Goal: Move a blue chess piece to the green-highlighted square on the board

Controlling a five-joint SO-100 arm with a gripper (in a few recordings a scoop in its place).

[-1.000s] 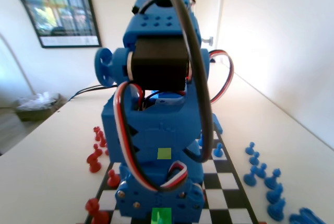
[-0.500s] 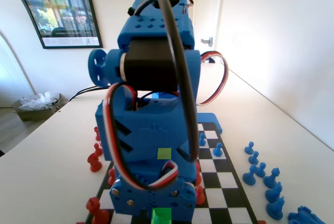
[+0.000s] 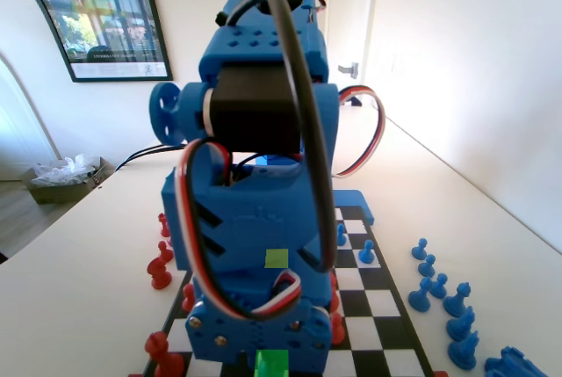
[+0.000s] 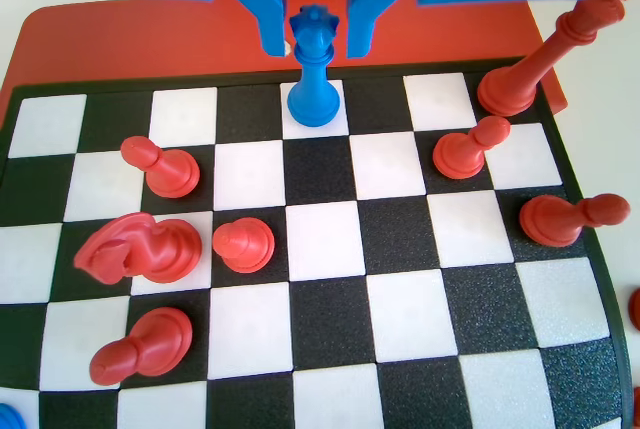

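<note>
On the board's [image 4: 330, 249] end row, blue chess piece [image 4: 313, 69] upright, pincer [image 4: 312, 34] released, jaws flanking its crown

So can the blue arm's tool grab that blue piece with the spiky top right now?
Probably yes. In the wrist view the tool hangs with one jaw on each side of the blue chess piece, whose crown sits in the gap. Nothing stands between them; the red pieces are further off.

blue arm [image 3: 255, 219] over board [image 3: 386, 307] | green-highlighted square [image 3: 271, 363] (near edge)
</note>
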